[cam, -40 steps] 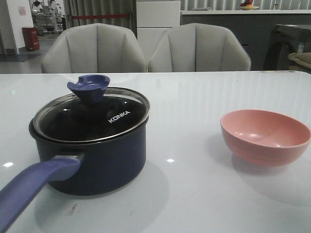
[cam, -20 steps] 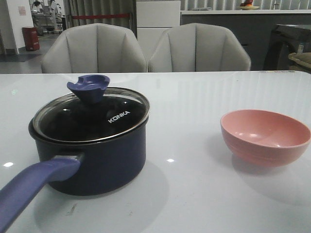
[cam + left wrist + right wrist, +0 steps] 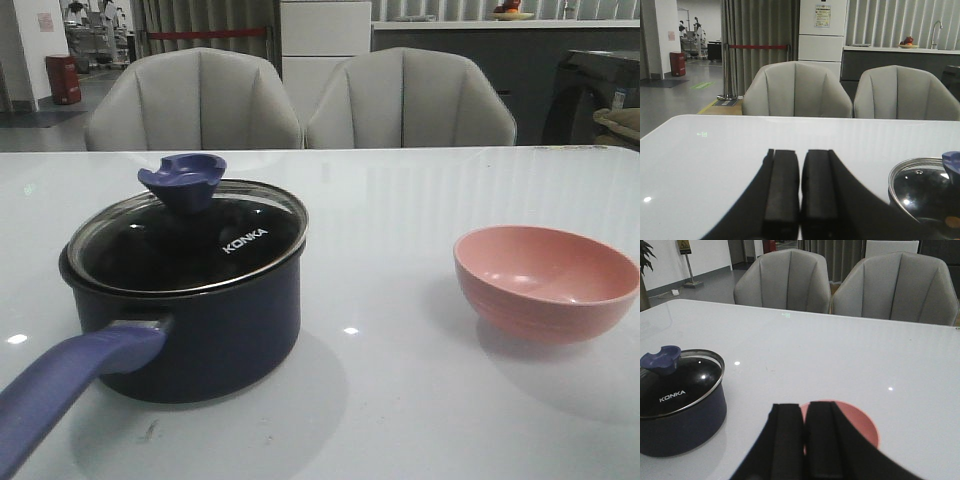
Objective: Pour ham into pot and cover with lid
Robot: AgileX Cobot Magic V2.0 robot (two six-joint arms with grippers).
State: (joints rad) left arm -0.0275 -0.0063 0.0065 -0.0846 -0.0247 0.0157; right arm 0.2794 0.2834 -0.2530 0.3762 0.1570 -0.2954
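The lid sits on the pot, flat, seated on the rim. The pink bowl, well right of the pot on the bench, looks empty. No ham shows. Left tool and right tool are both closed, holding nothing.

1. A pink bowl stands upright on the right half of the white table; nothing shows on the part of its inside that can be seen.
2. Two grey chairs sit side by side at the table's far edge.
3. A red bin stands on the floor far back left.
4. A white cabinet rises behind the chairs.
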